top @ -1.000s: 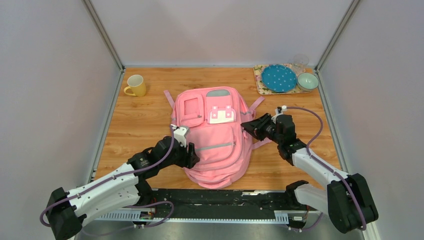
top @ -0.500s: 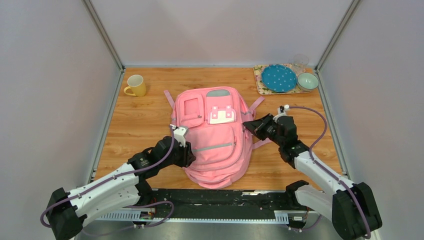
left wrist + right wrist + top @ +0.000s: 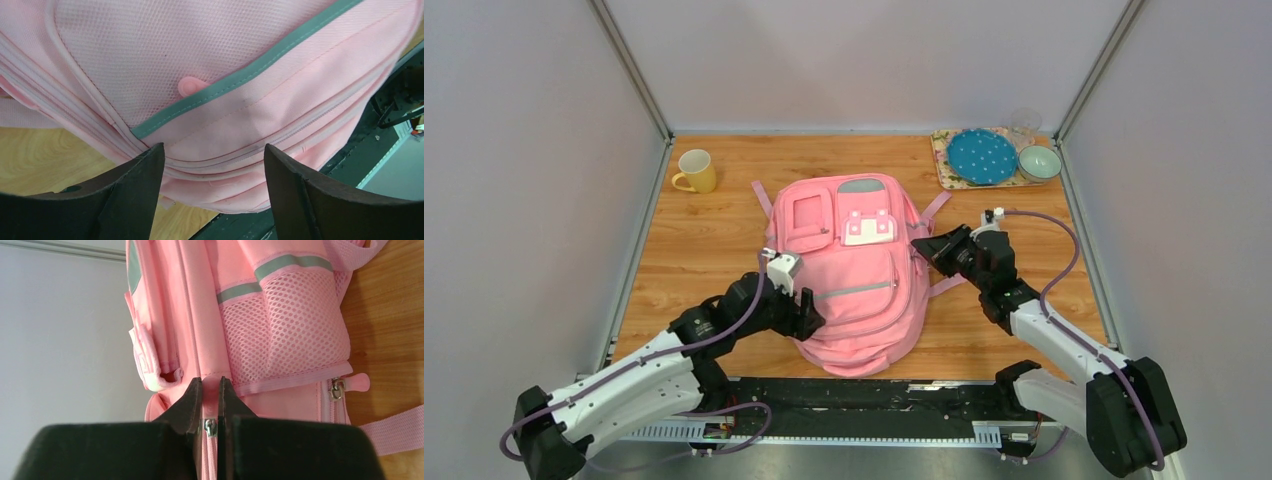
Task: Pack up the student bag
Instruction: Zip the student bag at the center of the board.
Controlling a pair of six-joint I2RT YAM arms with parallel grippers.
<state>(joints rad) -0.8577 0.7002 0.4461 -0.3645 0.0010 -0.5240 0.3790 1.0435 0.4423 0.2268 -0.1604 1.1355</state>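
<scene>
**Supervisor:** Location of the student bag [image 3: 854, 270]?

**Operator:** I see it flat on the table [image 3: 714, 240], front up.

**Supervisor:** Grippers?

**Operator:** My left gripper [image 3: 212, 152] stands wide open, straddling the bag's lower left edge. My right gripper [image 3: 210, 382] is pinched narrow on a zip pull [image 3: 210, 426] at the bag's right side.

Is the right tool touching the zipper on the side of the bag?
Touching. The right wrist view shows the right tool closed on the silver zipper slider of the student bag, a finger pressed against each side of it.
</scene>
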